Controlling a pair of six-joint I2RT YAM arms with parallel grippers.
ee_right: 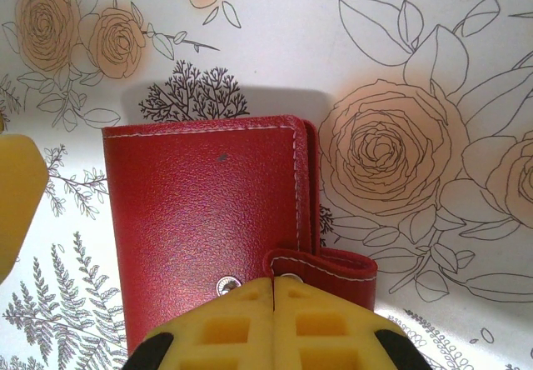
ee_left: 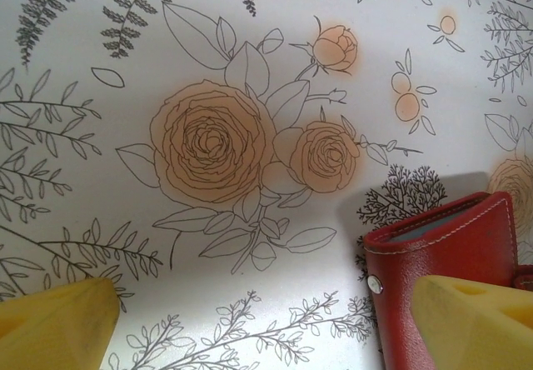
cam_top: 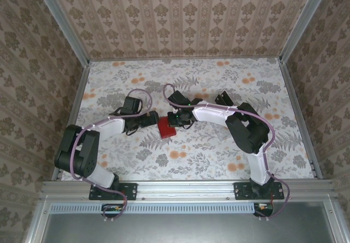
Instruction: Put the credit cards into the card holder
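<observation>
**Item 1.** Red, squarish, grained-leather folding card holder (ee_right: 208, 212) with white stitching. Count: one.
- It is held tilted up off the floral-printed counter (cam_top: 219, 161) by the right tool, between the two tools.
- A short red strap (ee_right: 321, 266) with a metal snap wraps round one side edge of the holder.
- The left wrist view shows a grey layer between the covers. Whether it is card or lining cannot be told.

**Item 2.** Right tool (ee_right: 275, 291), with yellow fingers. Count: one.
- The fingers are pressed together, with their tips at the holder's near edge by the snap.
- Whether any leather is nipped between them cannot be told.

**Item 3.** Left tool (ee_left: 266, 291), with yellow fingers. Count: one.
- The fingers are spread wide with nothing between them.
- One finger is just beside the holder. The other is well off it, over bare counter.

**Governing relation.**
- The holder lies straight ahead of the right tool, with its longer side running away from the fingertips.
- From the left tool, the holder sits off to one side rather than between the fingers.
- The right arm is judged nearer and better placed for the strap.
- The left arm would likely need to shift sideways to brace the holder.
</observation>
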